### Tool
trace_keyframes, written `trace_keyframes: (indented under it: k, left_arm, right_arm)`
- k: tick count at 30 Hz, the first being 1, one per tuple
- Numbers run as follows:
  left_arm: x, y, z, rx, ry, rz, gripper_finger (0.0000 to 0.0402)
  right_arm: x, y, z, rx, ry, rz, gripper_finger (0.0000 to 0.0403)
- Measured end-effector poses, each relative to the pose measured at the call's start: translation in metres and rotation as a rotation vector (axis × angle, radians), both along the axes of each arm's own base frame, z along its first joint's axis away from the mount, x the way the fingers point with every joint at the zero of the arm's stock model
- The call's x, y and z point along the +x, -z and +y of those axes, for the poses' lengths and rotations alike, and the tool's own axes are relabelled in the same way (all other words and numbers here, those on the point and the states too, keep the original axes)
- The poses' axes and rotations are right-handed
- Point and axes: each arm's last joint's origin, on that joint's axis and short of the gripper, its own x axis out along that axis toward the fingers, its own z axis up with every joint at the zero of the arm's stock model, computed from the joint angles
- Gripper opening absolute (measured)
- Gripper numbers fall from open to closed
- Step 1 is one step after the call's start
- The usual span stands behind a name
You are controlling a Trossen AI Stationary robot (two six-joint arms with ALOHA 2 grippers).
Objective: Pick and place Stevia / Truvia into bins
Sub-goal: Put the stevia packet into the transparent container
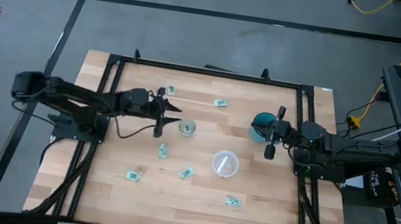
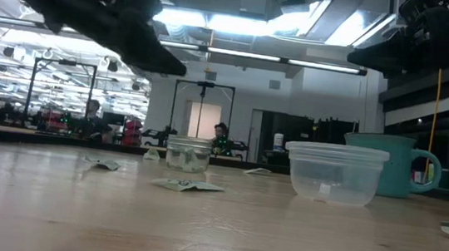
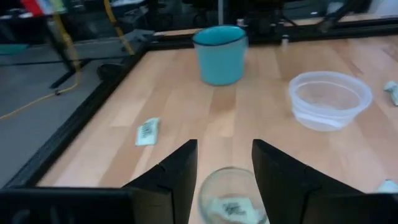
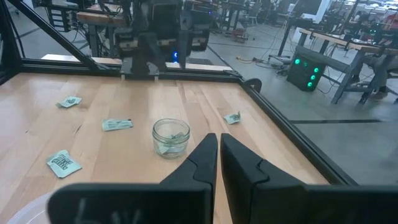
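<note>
Taken from the left, with the glass jar (image 1: 186, 127) as landmark. Left gripper (image 1: 169, 114) hovered above the table just left of the jar, fingers (image 3: 176, 171) parted less than a jar's width and empty, in the left wrist view. Already at least one packet inside the jar (image 4: 171, 138). Risk judged: dropping straight down could clip the jar rim and tip or slide it. Loose Stevia packets (image 1: 163, 151) lay nearby: one below the jar, one (image 1: 171, 90) above-left of it, one (image 1: 133, 175) far below-left, one (image 1: 220, 103) above-right, one (image 1: 187, 173) below-right, one (image 1: 232, 201) far below-right. Flat and thin, so likely to slip from a pinch or skid across the wood.

Right of the jar, and lower, stood the plastic cup (image 1: 225, 163), a pale strip inside it not identifiable. Further right, the teal mug (image 1: 263, 124), with the right gripper (image 1: 272, 142) above it, fingers (image 4: 200, 158) nearly shut, nothing held.

Room judged ample below the jar; the black frame (image 1: 107, 99) hemmed the left and top edges, tight for the packet above-left.
</note>
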Motion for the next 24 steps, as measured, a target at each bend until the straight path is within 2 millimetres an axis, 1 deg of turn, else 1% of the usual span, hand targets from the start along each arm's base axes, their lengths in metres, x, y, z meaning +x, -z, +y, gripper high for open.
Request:
trace_keyframes:
  k: [3, 8, 14, 18, 24]
  left_arm:
    - [-0.012, -0.008, -0.001, -0.004, -0.061, 0.013, 0.0147]
    - [-0.027, -0.011, -0.001, 0.010, -0.151, 0.079, 0.0147]
    - [-0.034, -0.006, 0.004, 0.020, -0.389, 0.129, 0.0147]
    - [-0.035, -0.004, 0.005, 0.024, -0.418, 0.159, 0.0147]
    - [-0.035, -0.004, 0.005, 0.002, -0.429, 0.145, 0.0151]
  right_arm:
    - [0.000, 0.000, 0.000, 0.004, 0.001, -0.001, 0.0026]
    - [0.000, 0.000, 0.000, 0.005, 0.001, -0.001, 0.0026]
    - [0.000, 0.000, 0.000, 0.004, 0.001, -0.001, 0.0026]
    - [0.000, 0.000, 0.000, 0.006, 0.001, -0.002, 0.0026]
    - [0.000, 0.000, 0.000, 0.035, 0.005, -0.008, 0.0026]
